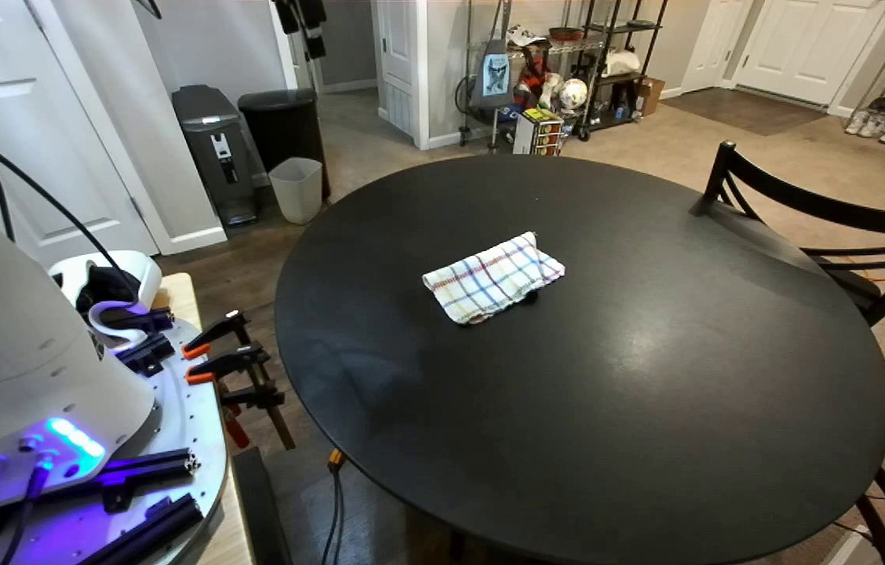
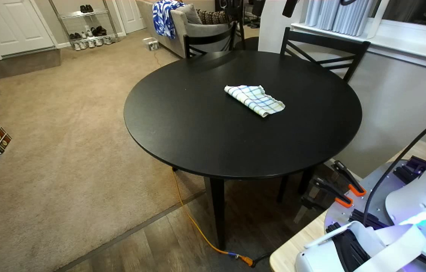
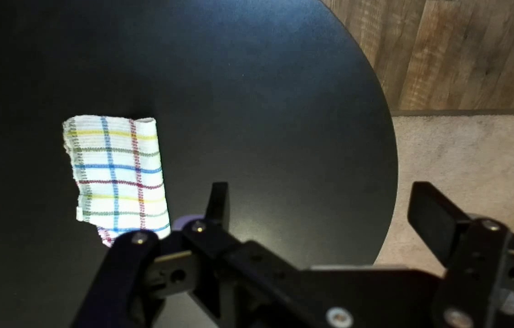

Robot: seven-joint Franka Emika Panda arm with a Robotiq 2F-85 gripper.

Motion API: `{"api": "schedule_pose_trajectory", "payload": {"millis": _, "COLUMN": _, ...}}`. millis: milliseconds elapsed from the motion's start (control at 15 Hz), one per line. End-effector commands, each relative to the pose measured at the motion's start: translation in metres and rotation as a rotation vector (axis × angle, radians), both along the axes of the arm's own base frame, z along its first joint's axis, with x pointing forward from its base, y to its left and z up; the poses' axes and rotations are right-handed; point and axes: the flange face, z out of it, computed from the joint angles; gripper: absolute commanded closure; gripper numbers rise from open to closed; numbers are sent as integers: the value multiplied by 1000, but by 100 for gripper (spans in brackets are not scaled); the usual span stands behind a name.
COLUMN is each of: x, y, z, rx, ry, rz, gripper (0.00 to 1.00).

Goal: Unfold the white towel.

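My fingers [image 3: 437,223] are spread wide, with a big gap and only air between them. The white towel [image 3: 118,175] lies folded on the round black table [image 3: 284,136], lower than my fingers, apart from them, to their left in the wrist view.

Pale wastebasket [image 1: 298,191] near dark bins [image 1: 209,165]; chairs [image 2: 326,42], couch [image 2: 179,26].
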Motion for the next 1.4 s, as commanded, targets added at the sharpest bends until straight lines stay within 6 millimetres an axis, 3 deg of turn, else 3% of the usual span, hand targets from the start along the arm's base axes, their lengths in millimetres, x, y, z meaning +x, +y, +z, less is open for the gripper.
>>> {"api": "schedule_pose_trajectory", "payload": {"millis": 0, "x": 47, "y": -18, "z": -21, "rx": -9, "ry": -21, "rz": -15, "gripper": 0}}
{"api": "schedule_pose_trajectory", "payload": {"millis": 400, "x": 114, "y": -60, "z": -57, "rx": -31, "ry": -32, "rz": -76, "gripper": 0}}
{"api": "schedule_pose_trajectory", "payload": {"millis": 800, "x": 172, "y": -86, "z": -92, "rx": -44, "ry": -37, "rz": -71, "gripper": 0}}
{"api": "schedule_pose_trajectory", "payload": {"millis": 1333, "x": 229, "y": -107, "z": -106, "rx": -49, "ry": -56, "rz": -42, "gripper": 0}}
